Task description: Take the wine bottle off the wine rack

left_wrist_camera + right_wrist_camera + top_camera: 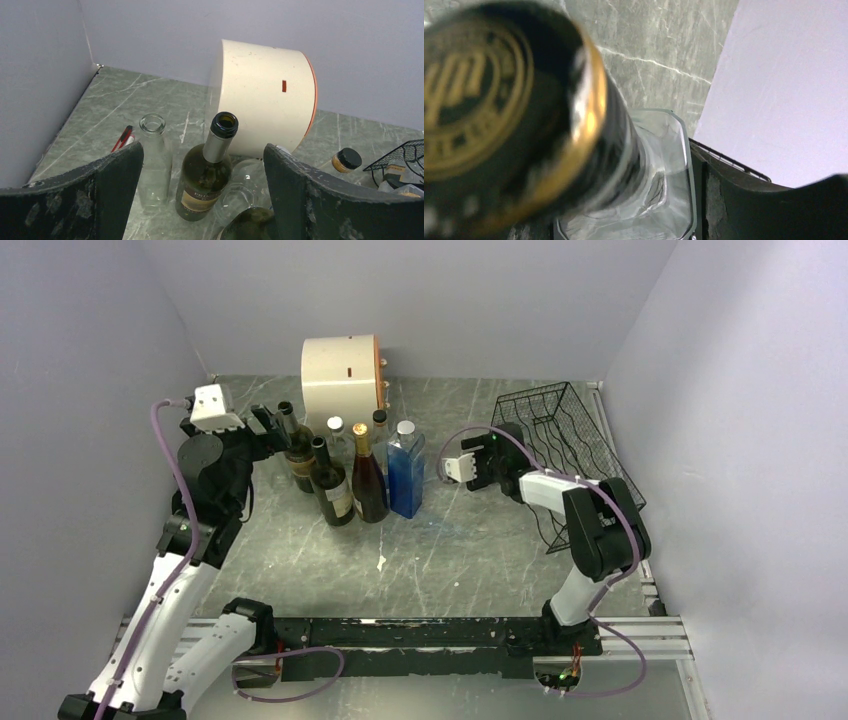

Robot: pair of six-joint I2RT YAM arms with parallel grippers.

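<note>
The black wire-mesh wine rack (565, 435) stands at the right wall. My right gripper (503, 448) is at its left end. In the right wrist view my right gripper (624, 215) is shut on a clear square-shouldered glass bottle (664, 165) with a black and gold cap (499, 100). The right finger (769, 210) lies against the bottle's side; the left finger is hidden behind the cap. A rack wire (734, 161) shows just behind. My left gripper (272, 425) is open and empty, above a dark green wine bottle (207, 170) on the table.
Several bottles stand in a group at centre left: dark ones (333, 485), a brown one (368, 475), a blue one (406, 468). A cream drum (340, 375) lies behind them. A clear bottle (152, 155) and a red pen (122, 137) are near the left wall.
</note>
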